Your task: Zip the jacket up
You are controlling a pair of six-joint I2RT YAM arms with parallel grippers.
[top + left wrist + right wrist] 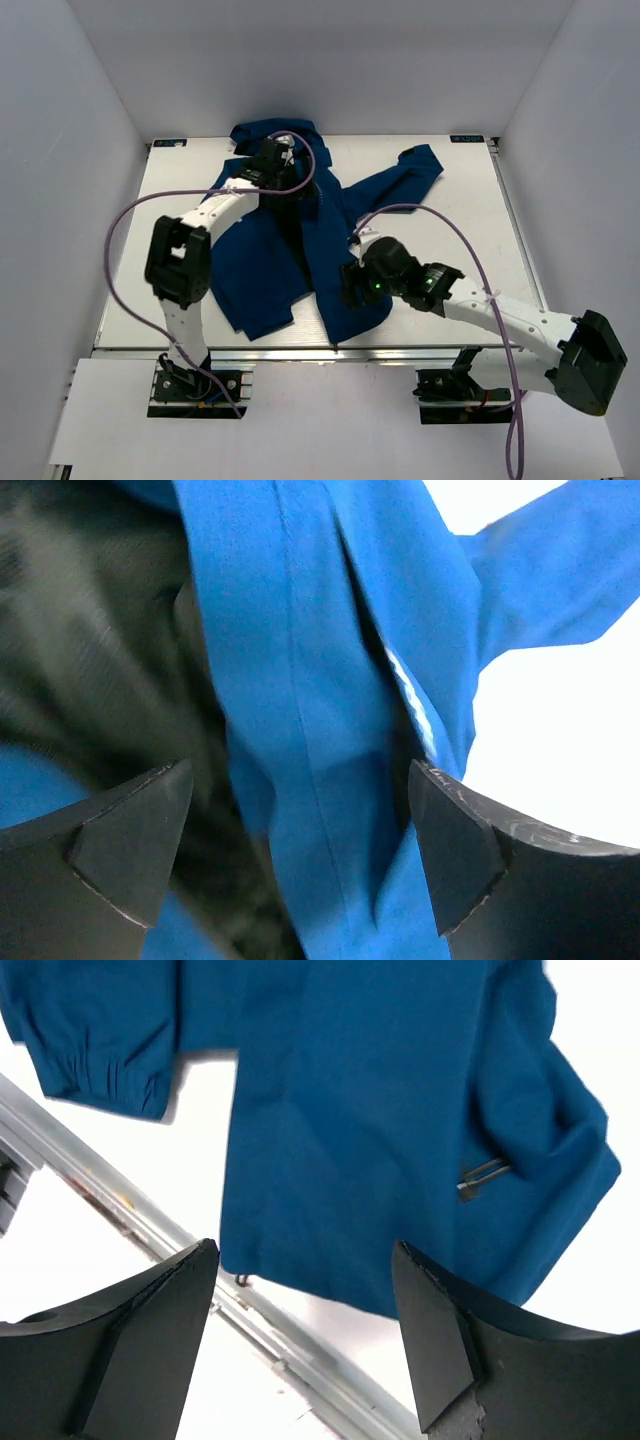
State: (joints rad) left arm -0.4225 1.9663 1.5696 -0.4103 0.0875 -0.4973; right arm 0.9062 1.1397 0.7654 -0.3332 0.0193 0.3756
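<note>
- The jacket lay flat in the middle of the table, with the hood at the far side and the hem at the near edge.
- Its front was open. The two blue halves were apart and the black lining showed between them, so no part of the zipper was closed yet.
- One sleeve reached toward the far right.
- The left gripper hung over the collar end at the far side. Its jaws were spread wide, with a folded front edge between them, but they did not pinch it.
- A pale strip ran beside that edge. It was perhaps the zipper teeth, but I cannot tell.
- The right gripper hovered over the hem, close to the metal rail of the table. Its jaws were also spread and held nothing.
- A small metal pull showed on the cloth to the right. It looked like a pocket zipper and not the front one.
- In my judgement the work was in the preparing step: both arms were seeking a hold, one at the top and one at the bottom.
- The next move would call for bringing the two bottom corners together near the hem, and for finding the slider, which no view showed clearly.
- The cloth was soft and folded, so a pinch could easily take two layers at once.
</note>
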